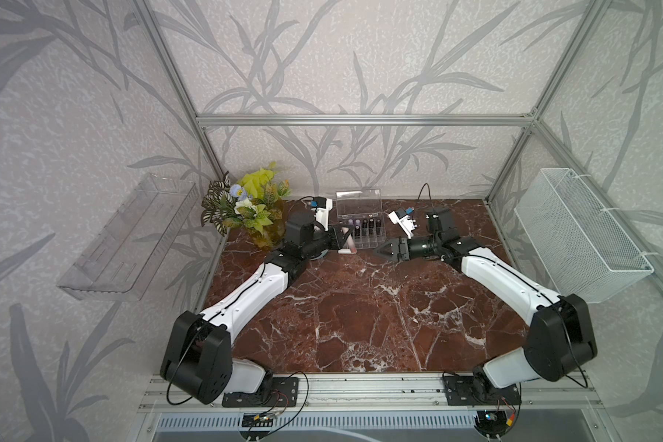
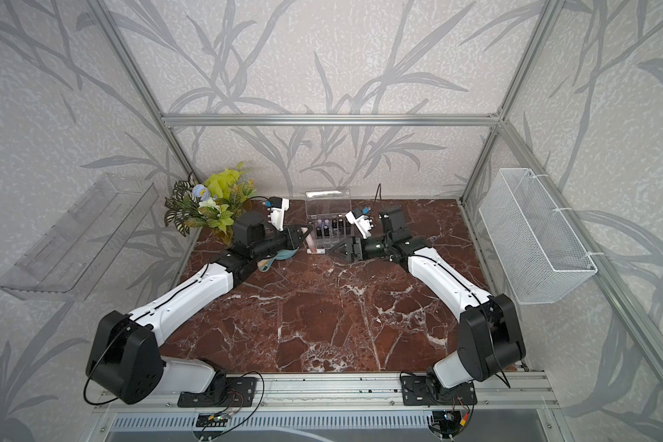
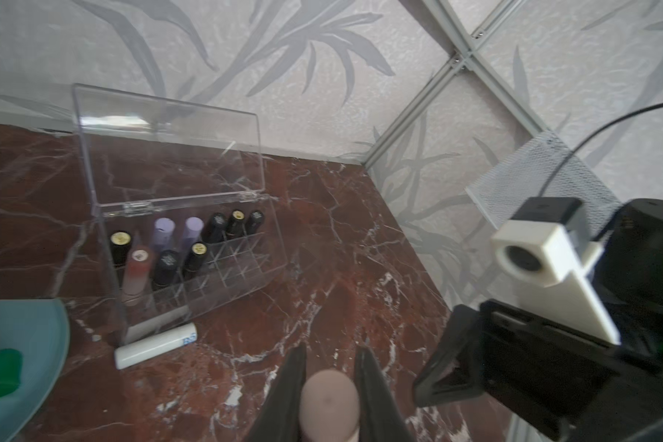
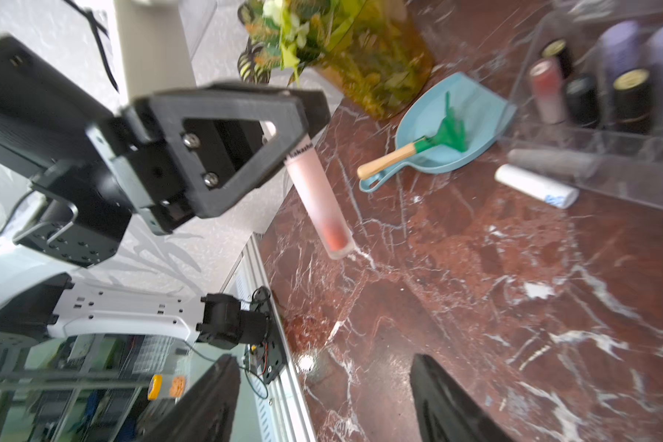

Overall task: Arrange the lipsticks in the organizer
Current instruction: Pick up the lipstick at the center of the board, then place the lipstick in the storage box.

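Note:
My left gripper [image 1: 339,240] [image 3: 332,352] is shut on a pink lipstick [image 1: 347,239] [image 4: 318,195], which hangs tilted just left of the organizer with its lower end well above the table. The clear organizer [image 1: 360,226] [image 3: 242,285] stands at the back with its lid up. Several lipsticks stand in its far cells, black [image 3: 216,226], lilac [image 3: 164,230] and pink ones. A white lipstick [image 3: 156,346] [image 4: 534,185] lies on the table against the organizer's front. To the right of the held tube my right gripper [image 1: 384,250] [image 4: 322,361] stands open and empty, its jaws pointing at it.
A blue dustpan [image 4: 475,111] holding a green rake [image 4: 443,134] lies under my left wrist. A plant in a yellow pot [image 1: 251,208] stands in the back left corner. A wire basket [image 1: 578,237] hangs on the right wall, a clear tray [image 1: 131,237] on the left wall.

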### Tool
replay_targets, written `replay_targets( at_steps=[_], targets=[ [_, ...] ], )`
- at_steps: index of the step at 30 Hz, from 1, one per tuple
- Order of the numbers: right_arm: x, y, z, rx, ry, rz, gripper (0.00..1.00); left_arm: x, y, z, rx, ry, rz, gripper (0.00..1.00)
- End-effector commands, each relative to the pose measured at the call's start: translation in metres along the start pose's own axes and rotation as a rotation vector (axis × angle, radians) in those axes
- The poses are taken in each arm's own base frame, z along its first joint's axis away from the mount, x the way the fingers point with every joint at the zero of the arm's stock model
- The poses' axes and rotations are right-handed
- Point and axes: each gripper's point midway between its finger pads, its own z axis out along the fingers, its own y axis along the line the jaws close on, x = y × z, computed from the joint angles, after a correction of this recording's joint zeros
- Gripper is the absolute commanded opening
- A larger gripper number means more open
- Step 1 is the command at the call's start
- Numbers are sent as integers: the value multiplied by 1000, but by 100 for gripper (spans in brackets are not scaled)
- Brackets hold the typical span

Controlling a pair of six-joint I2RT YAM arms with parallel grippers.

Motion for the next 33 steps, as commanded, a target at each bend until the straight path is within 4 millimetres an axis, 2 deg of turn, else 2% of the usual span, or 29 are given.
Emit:
replay_targets(
  at_steps=[1,3,9,14,21,26,29,33],
  targets=[
    [-19,8,-9,-17,-96,-27,75,-16,31,13,-195,-109,113,13],
    [-18,5,-8,-15,-99,-20,76,-21,27,22,-210,-135,164,13],
    [-19,-1,-10,-6,-118,-12,76,-35,-6,62,-164,-183,334,14],
    [-23,-3,-31,17,-165,-20,76,-36,-18,90,-149,-270,429,14],
    [-21,-13,-63,15,-254,12,78,-18,-2,129,-213,-276,480,14],
    [-18,-20,-67,-42,-265,59,78,-6,11,141,-258,-298,488,14],
    [-17,-19,-68,-67,-262,72,78,-4,20,149,-294,-302,492,14],
    [-11,-19,-71,-65,-253,75,78,-9,23,160,-318,-305,505,13]
  ],
)
